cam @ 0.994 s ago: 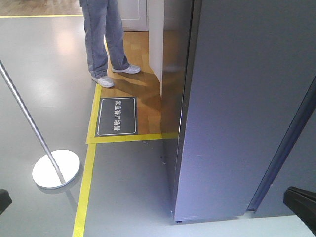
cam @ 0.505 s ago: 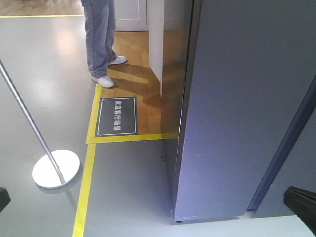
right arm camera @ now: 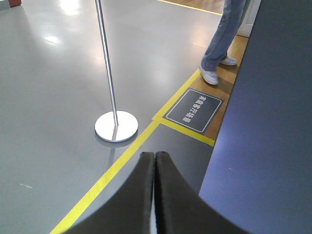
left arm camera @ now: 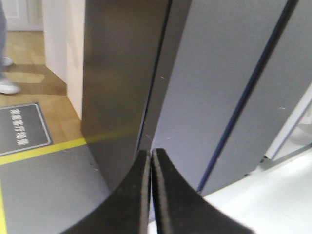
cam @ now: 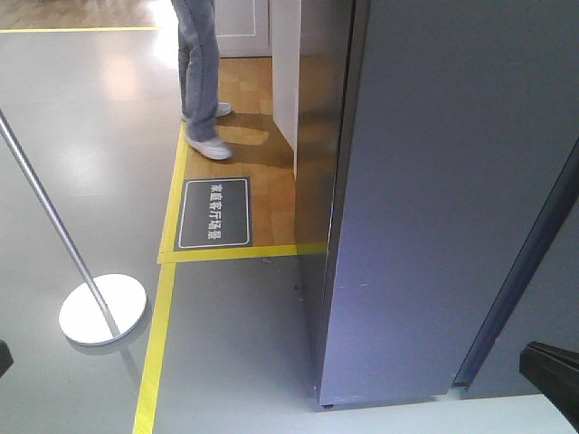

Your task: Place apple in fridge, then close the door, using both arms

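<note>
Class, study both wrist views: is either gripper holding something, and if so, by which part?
Nothing is held. The left gripper and right gripper each show fingers pressed together with nothing between them.

In both wrist views the robot shows only matte black, smooth-surfaced jaws: two curved blades widening toward six o'clock and narrowing to tips at twelve o'clock, on the left gripper (left arm camera: pixel 149 155) and the right gripper (right arm camera: pixel 154 157) alike. The front view shows black wedge-shaped parts at its lower corners.
</note>
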Robot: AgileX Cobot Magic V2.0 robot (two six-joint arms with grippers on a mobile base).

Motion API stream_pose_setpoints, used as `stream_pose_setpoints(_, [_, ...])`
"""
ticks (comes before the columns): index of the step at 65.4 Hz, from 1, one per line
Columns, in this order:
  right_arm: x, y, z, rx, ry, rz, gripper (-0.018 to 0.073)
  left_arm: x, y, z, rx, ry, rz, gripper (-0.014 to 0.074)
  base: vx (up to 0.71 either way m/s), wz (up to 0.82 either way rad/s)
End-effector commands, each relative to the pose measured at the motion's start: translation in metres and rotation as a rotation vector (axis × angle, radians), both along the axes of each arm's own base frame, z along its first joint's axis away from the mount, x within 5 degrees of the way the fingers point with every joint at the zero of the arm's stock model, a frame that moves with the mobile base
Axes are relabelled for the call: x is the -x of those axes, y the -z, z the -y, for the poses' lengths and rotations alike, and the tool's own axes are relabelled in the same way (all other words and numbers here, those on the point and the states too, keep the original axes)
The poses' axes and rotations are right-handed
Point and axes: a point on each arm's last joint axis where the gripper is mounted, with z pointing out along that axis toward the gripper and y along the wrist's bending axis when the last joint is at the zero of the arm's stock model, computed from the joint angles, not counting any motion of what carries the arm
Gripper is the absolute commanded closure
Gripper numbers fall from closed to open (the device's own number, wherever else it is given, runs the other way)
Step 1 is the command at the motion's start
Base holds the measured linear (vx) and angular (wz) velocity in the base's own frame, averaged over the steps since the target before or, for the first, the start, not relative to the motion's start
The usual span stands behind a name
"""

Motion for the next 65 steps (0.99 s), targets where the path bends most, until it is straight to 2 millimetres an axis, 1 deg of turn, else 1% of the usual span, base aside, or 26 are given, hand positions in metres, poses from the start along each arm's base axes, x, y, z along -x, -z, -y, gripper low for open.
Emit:
stream_pose_setpoints(1, [-0.002,-0.011,0.001,-0.036,0.024,0.052,0.0562,-0.002,-0.012,-0.003,0.014,-0.047,0.059,0.0603,0.00,0.00])
stream_pose_setpoints(6, [-0.002,-0.011,0.001,-0.036,0.024,0.052,0.0562,-0.003,-0.010,-0.007,-0.039,-0.072,0.055,0.0603,0.00,0.00])
stream_pose_setpoints(11, [-0.002,-0.011,0.001,-0.035,0.024,0.052,0.0562,-0.002,-0.007,-0.014,-0.105,-0.146,0.049,0.0603,0.00,0.00])
stream_pose_setpoints(15, [-0.002,-0.011,0.001,-0.035,0.024,0.052,0.0562,0.000,-0.008,-0.020,-0.093,-0.224,0.060,0.0603,0.00,0.00])
stream_pose_setpoints(22, [-0.002,-0.011,0.001,-0.035,0.024,0.052,0.0562,0.003,-0.011,-0.032,-0.080,-0.363,0.150,0.0603,0.00,0.00])
stream_pose_setpoints(25, [-0.002,-0.011,0.001,-0.035,0.024,0.052,0.0562,0.004,-0.009,-0.036,-0.080,-0.405,0.202,0.0603,0.00,0.00])
stream_pose_setpoints(31, [-0.002,-0.011,0.001,-0.035,0.024,0.052,0.0562,0.006,0.003,-0.039,-0.089,-0.439,0.258,0.0603,0.00,0.00])
stream_pose_setpoints(34, [-0.002,-0.011,0.001,-0.035,0.024,0.052,0.0562,0.007,0.012,-0.039,-0.106,-0.446,0.276,0.0603,0.00,0.00])
stream_pose_setpoints(47, [-0.002,-0.011,0.001,-0.035,0.024,0.052,0.0562,0.013,0.059,-0.040,-0.151,-0.449,0.274,0.0603,0.00,0.00])
stream_pose_setpoints(54, [-0.002,-0.011,0.001,-0.035,0.023,0.050,0.0562,0.008,0.078,-0.042,-0.213,-0.456,0.235,0.0603,0.00,0.00])
stream_pose_setpoints(59, [-0.002,-0.011,0.001,-0.034,0.020,0.048,0.0562,0.007,0.087,-0.042,-0.212,-0.458,0.225,0.0603,0.00,0.00])
stream_pose_setpoints(65, [-0.002,-0.011,0.000,-0.034,0.019,0.046,0.0562,0.007,0.088,-0.042,-0.221,-0.454,0.210,0.0603,0.00,0.00])
